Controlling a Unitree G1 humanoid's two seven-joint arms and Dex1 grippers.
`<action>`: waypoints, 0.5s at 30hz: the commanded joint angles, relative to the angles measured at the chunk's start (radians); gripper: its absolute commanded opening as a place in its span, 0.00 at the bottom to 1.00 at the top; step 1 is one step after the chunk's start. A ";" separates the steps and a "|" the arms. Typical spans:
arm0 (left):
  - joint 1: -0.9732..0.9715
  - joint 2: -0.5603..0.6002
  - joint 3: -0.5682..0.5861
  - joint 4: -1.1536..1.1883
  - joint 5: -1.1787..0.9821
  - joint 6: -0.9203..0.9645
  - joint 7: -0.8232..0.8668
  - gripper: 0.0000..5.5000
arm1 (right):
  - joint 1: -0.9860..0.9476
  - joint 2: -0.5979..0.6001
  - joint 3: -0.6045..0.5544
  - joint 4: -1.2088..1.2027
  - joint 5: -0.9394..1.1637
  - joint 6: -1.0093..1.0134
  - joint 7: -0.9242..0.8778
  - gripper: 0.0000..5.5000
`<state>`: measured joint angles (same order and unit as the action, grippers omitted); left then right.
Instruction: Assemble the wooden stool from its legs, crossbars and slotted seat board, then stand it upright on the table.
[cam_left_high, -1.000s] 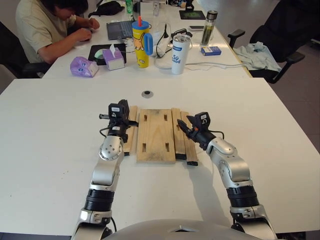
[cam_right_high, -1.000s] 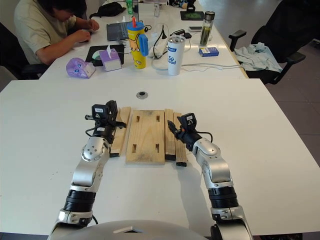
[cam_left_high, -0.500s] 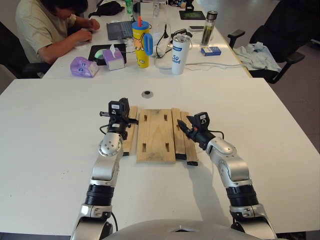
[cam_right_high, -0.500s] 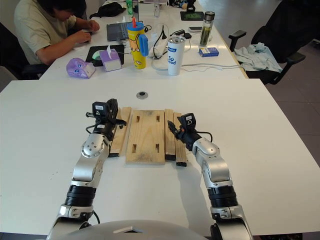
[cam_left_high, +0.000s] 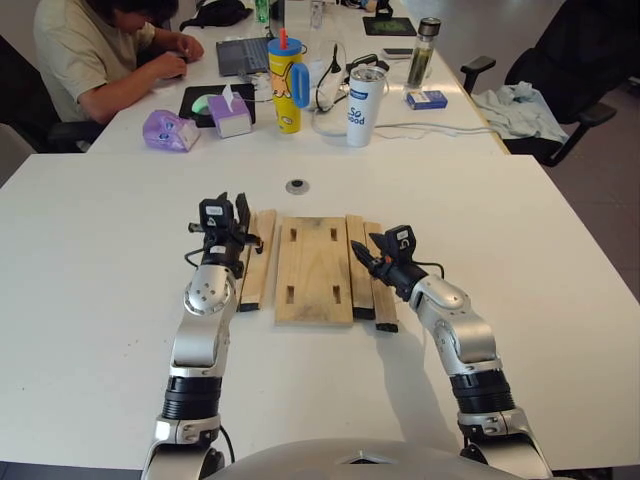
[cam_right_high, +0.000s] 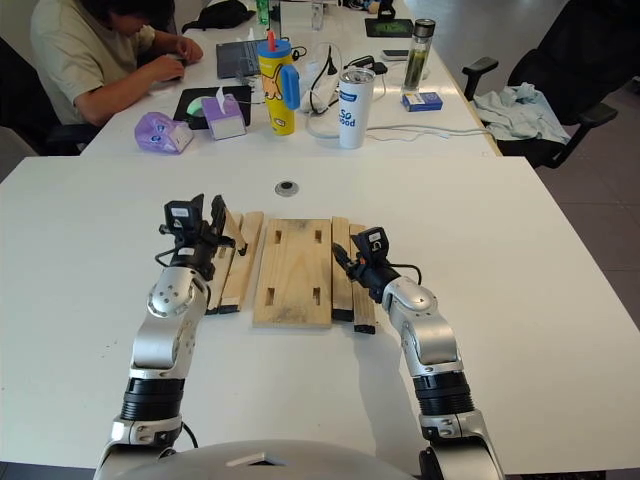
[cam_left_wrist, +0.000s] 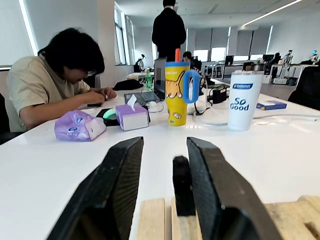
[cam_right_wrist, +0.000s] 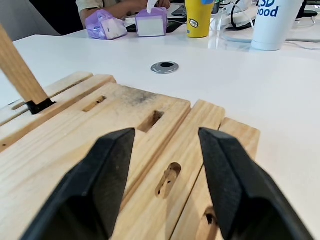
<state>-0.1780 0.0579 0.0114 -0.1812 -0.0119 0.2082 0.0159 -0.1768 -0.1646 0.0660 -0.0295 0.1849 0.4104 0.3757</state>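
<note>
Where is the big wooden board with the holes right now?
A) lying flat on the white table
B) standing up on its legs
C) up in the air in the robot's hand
A: the seat board lies flat on the table, with loose wooden pieces beside it on both sides.
</note>
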 joint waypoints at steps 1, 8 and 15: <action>-0.079 0.010 0.038 -0.069 -0.016 0.057 0.012 0.29 | -0.004 0.009 0.001 0.011 0.003 -0.006 -0.004 0.43; -0.310 0.049 0.091 0.045 -0.085 0.155 -0.044 0.16 | -0.015 0.018 0.001 0.034 -0.008 -0.024 -0.015 0.43; -0.390 0.062 0.084 0.196 -0.107 0.162 -0.090 0.02 | -0.029 0.031 0.002 0.055 -0.015 -0.041 -0.020 0.43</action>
<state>-0.5318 0.1112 0.1009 -0.0352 -0.1167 0.3643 -0.0596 -0.1897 -0.1391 0.0660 0.0137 0.1724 0.3768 0.3619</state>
